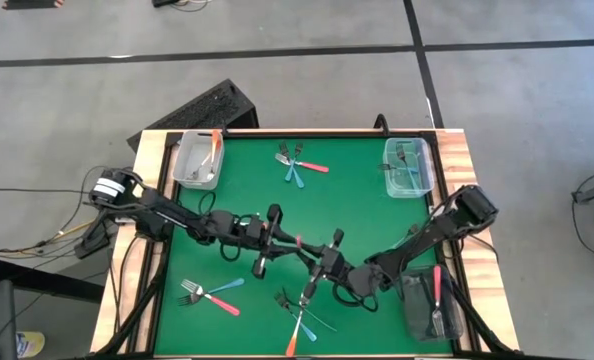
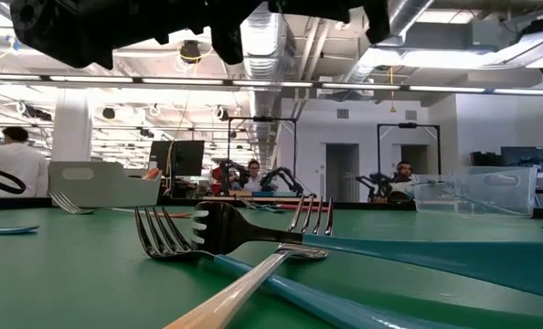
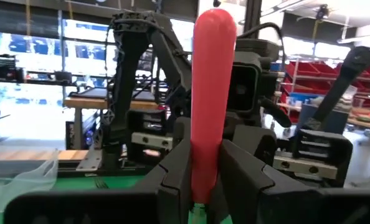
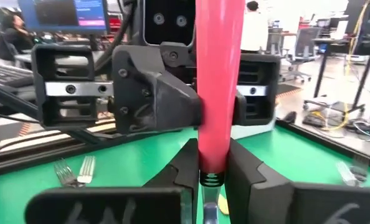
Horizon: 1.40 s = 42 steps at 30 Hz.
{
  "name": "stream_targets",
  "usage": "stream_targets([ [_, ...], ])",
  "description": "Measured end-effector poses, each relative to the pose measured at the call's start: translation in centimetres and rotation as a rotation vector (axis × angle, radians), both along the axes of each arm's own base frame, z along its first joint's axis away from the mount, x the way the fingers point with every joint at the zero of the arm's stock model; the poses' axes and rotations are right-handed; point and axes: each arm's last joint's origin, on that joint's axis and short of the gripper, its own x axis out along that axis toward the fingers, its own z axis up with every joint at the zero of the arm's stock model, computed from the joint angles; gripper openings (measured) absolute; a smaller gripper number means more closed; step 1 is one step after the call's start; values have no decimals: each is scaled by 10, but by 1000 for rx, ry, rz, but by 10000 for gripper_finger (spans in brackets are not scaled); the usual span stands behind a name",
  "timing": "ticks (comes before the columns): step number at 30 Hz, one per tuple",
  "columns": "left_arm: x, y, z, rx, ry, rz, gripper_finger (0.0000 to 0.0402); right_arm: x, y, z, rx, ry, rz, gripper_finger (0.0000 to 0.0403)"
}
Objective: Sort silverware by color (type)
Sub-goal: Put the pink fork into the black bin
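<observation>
My left pincer: closed on the pink-red fork, fingers pressed to both sides of its handle, above the middle of the green mat.
My right pincer: fingers tight against the same pink-red handle, facing my left pincer, just toward the dark bin from it.
Pink-red fork: held off the mat between both pincers, handle upright in both wrist views.
Dark bin: at the mat's near right corner, one pink-red fork inside.
Light-grey bin, far left corner: holds an orange-handled fork.
Clear bin, far right corner: holds teal-handled forks.
Loose forks: a cluster at the mat's far middle, a pair at its near left, a crossed heap at its near middle.
</observation>
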Motion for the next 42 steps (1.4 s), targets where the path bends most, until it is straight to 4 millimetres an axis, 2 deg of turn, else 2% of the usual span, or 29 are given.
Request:
stream_targets([
  [5, 0, 1, -3, -3, 35, 50, 87, -15, 2, 13, 40, 34, -39, 60],
  [10, 1, 2, -8, 4, 75, 60, 105, -41, -4, 25, 144, 128, -16, 60],
  [16, 2, 3, -18, 26, 176, 90, 110, -83, -19, 28, 489, 380, 89, 60],
  [20, 1, 3, -26, 47, 259, 92, 110, -110, -20, 24, 673, 600, 96, 60],
  [23, 1, 3, -32, 57, 321, 93, 110, -134, -16, 22, 805, 756, 57, 62],
  [26, 0, 4, -36, 68, 365, 108, 110, -155, -11, 24, 919, 837, 0, 62],
  [33, 0, 7, -39, 81, 389, 210, 110, -194, 6, 33, 1062, 829, -47, 64],
  [38, 0, 7, -39, 86, 389, 210, 110, -220, 21, 30, 1140, 873, -106, 65],
  [42, 0, 7, -39, 86, 389, 213, 110, -233, 32, 23, 1156, 925, -141, 72],
])
